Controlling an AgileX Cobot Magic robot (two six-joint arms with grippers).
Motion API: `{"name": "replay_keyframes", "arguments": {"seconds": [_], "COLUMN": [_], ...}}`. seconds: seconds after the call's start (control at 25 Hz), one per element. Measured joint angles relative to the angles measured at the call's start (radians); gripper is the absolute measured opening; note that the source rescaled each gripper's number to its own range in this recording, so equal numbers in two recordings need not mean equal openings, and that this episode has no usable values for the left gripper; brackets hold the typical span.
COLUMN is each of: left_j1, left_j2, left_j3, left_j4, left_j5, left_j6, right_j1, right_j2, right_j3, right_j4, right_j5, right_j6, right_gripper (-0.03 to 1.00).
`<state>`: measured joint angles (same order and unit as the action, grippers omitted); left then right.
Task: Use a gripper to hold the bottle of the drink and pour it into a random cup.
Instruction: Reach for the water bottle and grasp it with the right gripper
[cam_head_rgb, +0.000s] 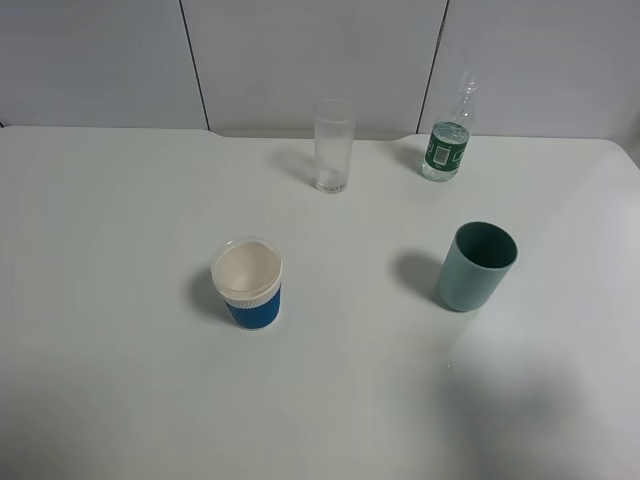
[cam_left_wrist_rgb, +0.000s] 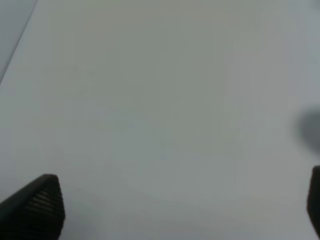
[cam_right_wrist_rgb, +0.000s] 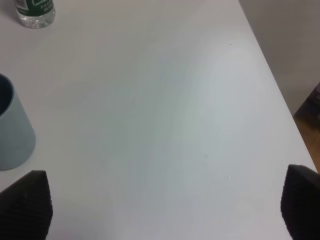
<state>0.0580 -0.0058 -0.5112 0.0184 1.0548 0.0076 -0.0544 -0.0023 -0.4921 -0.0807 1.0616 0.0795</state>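
Bottle of the drink (cam_head_rgb: 446, 148) stood upright at the upper right of the exterior high frame, near the far edge of the white table (cam_head_rgb: 120, 220), with the clear glass (cam_head_rgb: 333, 147) at upper centre; it looked light, thin-walled and slippery, so a moderate grip across the green-labelled body, below the narrow neck, seemed safest. The right gripper (cam_right_wrist_rgb: 162, 205) and the left gripper (cam_left_wrist_rgb: 177, 207) were both spread wide with nothing between their tips. The table looked smooth and matte before pale wall panels (cam_head_rgb: 300, 50), with a teal cup (cam_head_rgb: 476, 266) and a blue-sleeved cup (cam_head_rgb: 248, 285) lower in the frame.
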Motion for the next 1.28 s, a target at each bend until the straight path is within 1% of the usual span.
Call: {"name": "replay_keyframes", "arguments": {"seconds": [1.28], "left_j1": [0.000], "left_j2": [0.000], "left_j3": [0.000], "left_j4": [0.000], "left_j5": [0.000], "left_j6": [0.000], "right_j1": [0.000], "right_j2": [0.000], "right_j3": [0.000], "right_j4": [0.000], "right_j5": [0.000], "right_j6": [0.000], "right_gripper": [1.00]}}
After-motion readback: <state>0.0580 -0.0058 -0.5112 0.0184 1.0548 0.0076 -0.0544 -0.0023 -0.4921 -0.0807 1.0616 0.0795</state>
